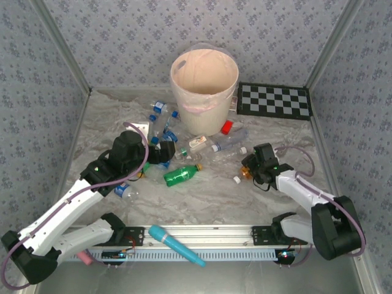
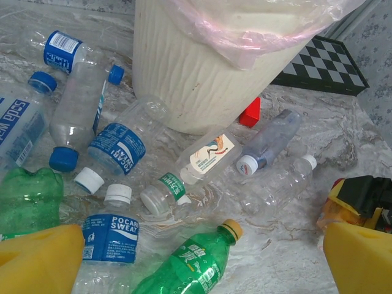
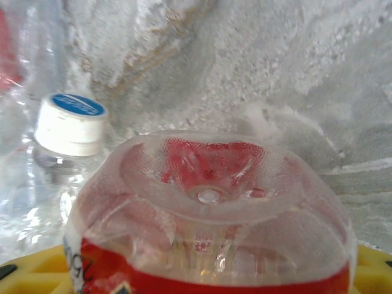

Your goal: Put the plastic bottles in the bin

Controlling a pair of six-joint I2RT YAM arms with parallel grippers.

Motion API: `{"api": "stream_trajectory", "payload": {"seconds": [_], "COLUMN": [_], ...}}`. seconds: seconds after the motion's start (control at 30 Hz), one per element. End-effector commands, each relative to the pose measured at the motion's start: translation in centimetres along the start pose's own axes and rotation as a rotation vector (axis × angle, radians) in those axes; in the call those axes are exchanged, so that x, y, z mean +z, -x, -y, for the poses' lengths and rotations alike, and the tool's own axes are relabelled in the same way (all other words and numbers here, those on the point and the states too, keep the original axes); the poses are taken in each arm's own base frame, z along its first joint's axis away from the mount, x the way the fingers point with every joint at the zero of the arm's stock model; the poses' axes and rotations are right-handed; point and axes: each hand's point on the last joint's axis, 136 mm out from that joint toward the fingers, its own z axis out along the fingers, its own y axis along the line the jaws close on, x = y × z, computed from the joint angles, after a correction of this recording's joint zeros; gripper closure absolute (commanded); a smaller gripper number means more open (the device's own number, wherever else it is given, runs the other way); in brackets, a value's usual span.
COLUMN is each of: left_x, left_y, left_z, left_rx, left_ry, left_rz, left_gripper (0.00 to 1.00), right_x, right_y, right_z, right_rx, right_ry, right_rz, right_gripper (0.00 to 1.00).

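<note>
The pale peach bin (image 1: 204, 92) stands at the back centre, its clear liner over the rim; its ribbed wall (image 2: 202, 79) looms ahead of the left wrist. Several plastic bottles lie in front of it. A green bottle (image 1: 182, 176) with a yellow cap lies near the front. My left gripper (image 1: 163, 155) hovers open over the pile. Its yellow fingers (image 2: 37, 260) are spread wide, with the green bottle (image 2: 190, 263) lying loose below them. My right gripper (image 1: 248, 166) is shut on a clear bottle (image 3: 208, 208) with a red label, whose base faces the camera.
A checkerboard (image 1: 274, 101) lies at the back right. A small red block (image 2: 250, 113) sits by the bin's foot. A blue wand (image 1: 177, 245) lies on the near rail. Patterned walls close in both sides. Bare marbled tabletop (image 1: 208, 202) spreads between the arms.
</note>
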Motion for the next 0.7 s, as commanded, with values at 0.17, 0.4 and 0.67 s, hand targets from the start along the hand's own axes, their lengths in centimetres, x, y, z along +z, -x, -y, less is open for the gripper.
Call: {"api": "stream_trajectory", "payload": {"seconds": [0.17,0.4,0.67], "left_x": [-1.3,-1.4,-2.3], "left_y": [1.3,1.8,1.7], "left_z": [0.3,0.8,1.0], "left_rx": [0.006,-0.006,-0.019], "left_ry": [-0.001,-0.027,-0.06], "left_rz": [0.033,0.054,0.065], "left_gripper": [0.0,0.0,0.0], "right_x": [-5.3,-13.7,-19.9], "right_y": [2.5,5.7,8.4], "right_z": [-3.9,-13.7,-25.3], "right_rx": [-0.141,-0.41,-0.615], "right_ry": [0.113,0.263,0.4], "right_rz": [0.152,0.355,0.5], "right_gripper": [0.38,0.38,0.38]}}
